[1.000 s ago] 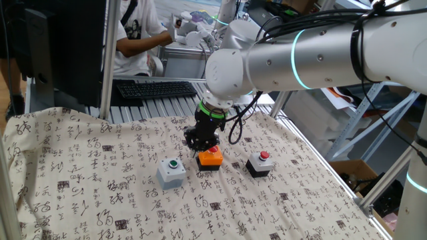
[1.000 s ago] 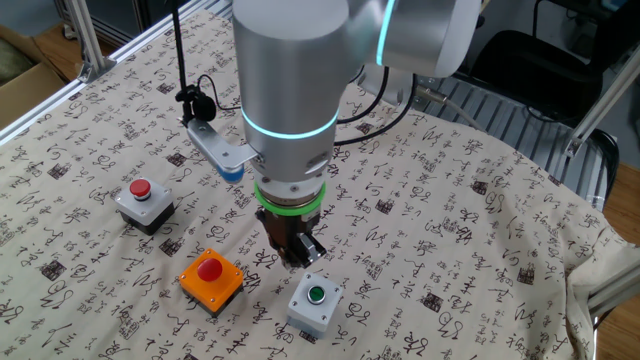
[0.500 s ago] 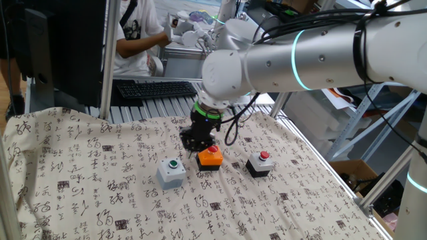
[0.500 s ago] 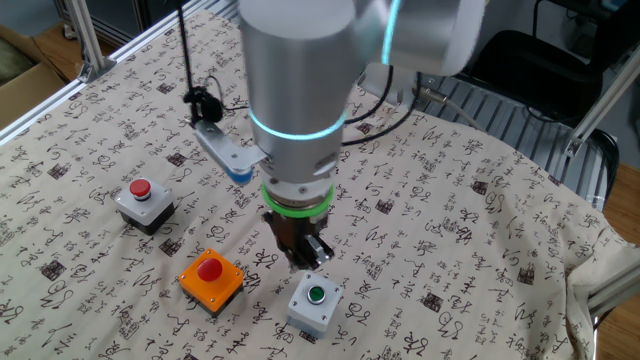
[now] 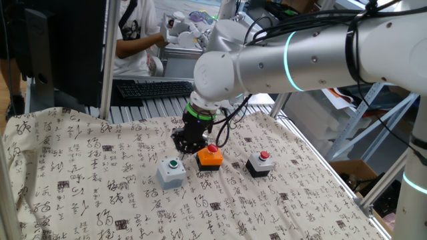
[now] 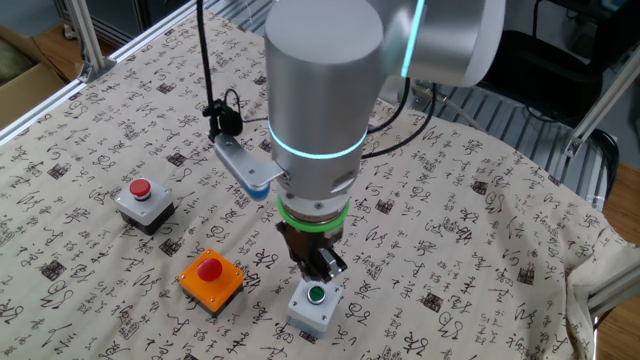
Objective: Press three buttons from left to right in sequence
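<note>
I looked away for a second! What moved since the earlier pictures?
The gripper slid sideways along the row, away from the orange box and toward the grey box with the green cap; it now hangs close over that box's back edge. It took hold of nothing. All three boxes, including the black one, stayed where they were on the cloth.

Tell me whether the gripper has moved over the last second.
Yes. The gripper has shifted toward the grey box with the green cap: in the other fixed view it was between the orange box and the grey one, and now hangs just above the green cap.
</note>
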You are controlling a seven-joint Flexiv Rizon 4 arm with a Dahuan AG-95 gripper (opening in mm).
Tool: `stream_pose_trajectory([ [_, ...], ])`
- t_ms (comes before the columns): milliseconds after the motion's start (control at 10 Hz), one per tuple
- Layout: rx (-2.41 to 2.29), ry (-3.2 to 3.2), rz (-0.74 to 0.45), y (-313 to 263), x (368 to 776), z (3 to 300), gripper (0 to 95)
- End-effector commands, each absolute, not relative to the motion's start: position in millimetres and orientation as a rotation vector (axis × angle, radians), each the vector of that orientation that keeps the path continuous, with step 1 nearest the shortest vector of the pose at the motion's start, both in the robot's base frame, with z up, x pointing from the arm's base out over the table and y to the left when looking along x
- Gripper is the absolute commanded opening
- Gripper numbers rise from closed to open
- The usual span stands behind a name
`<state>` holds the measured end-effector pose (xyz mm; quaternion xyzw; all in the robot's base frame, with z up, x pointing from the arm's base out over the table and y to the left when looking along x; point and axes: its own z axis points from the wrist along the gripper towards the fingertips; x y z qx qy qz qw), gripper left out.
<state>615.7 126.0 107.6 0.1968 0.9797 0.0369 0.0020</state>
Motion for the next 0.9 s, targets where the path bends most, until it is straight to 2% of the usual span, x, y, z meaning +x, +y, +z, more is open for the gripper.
stream_pose_trajectory([
  [100,0.627,3.073,0.117,130,617,107,0.0],
  [900,0.645,3.067,0.076,140,623,97,0.0],
])
